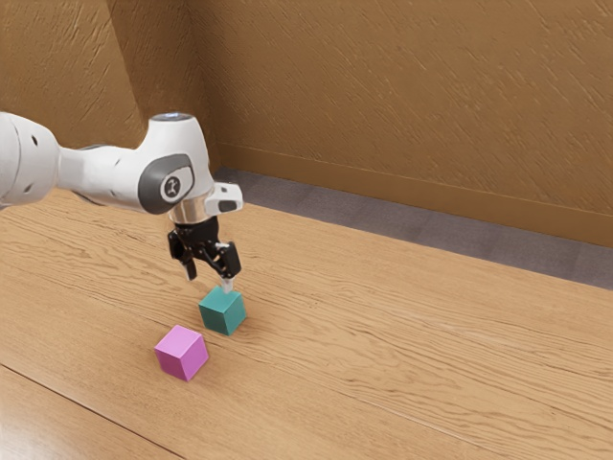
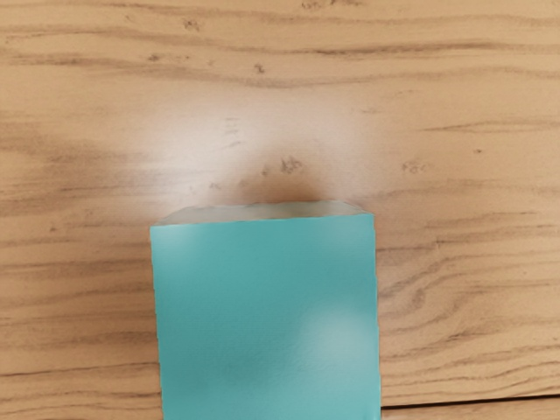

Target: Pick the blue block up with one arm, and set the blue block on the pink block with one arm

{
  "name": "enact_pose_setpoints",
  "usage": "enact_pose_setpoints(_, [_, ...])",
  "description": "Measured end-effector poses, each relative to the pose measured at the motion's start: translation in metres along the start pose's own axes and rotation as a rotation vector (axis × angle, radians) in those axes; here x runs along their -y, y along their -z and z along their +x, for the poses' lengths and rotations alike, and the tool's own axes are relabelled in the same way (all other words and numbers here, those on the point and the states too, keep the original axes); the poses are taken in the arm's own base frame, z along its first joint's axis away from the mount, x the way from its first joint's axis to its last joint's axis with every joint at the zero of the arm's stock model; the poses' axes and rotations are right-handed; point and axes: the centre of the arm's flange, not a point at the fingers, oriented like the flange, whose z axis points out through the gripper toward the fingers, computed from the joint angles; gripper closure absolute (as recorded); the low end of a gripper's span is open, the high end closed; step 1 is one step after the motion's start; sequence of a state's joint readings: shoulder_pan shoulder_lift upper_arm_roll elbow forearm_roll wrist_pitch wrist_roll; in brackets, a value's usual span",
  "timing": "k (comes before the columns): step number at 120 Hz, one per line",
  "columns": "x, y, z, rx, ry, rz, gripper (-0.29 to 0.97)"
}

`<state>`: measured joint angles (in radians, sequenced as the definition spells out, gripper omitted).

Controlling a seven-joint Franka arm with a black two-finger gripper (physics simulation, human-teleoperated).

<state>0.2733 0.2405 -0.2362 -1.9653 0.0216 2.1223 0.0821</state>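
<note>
The blue block [image 1: 222, 311] is a teal-blue cube resting on the wooden table [image 1: 402, 345]. My black gripper [image 1: 210, 276] hangs just above its top, pointing down, with its fingers spread and nothing between them. One light fingertip [image 1: 227, 284] nearly reaches the cube's upper edge. In the wrist view the blue block [image 2: 267, 315] lies directly under my hand, its top face square to the wood grain. The pink block [image 1: 181, 352] is a magenta cube standing on the table, a short gap away from the blue one, nearer the front and toward the exterior view's left.
A wood-panelled wall [image 1: 402, 86] runs behind the table, with a grey floor strip [image 1: 431, 225] between them. A seam in the tabletop [image 1: 86, 407] crosses the front left corner. The white arm [image 1: 86, 172] comes in from the exterior view's left.
</note>
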Motion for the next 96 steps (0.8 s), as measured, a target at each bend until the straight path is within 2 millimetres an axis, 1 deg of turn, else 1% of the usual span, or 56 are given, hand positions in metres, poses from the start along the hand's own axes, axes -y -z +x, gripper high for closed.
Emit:
enact_pose_setpoints(4, [0.001,-0.008,0.002,0.006,0.000,-0.004,0.00])
enact_pose_setpoints(11, [0.001,-0.017,0.004,0.008,0.000,-0.009,0.00])
enact_pose_setpoints(36, [0.003,-0.043,0.011,0.006,0.002,-0.021,0.00])
enact_pose_setpoints(52, [0.001,-0.054,0.014,0.006,-0.001,-0.026,0.00])
enact_pose_setpoints(71, [0.001,-0.062,0.016,0.006,-0.002,-0.030,0.00])
enact_pose_setpoints(96, [0.002,-0.084,0.018,0.025,-0.001,-0.040,0.00])
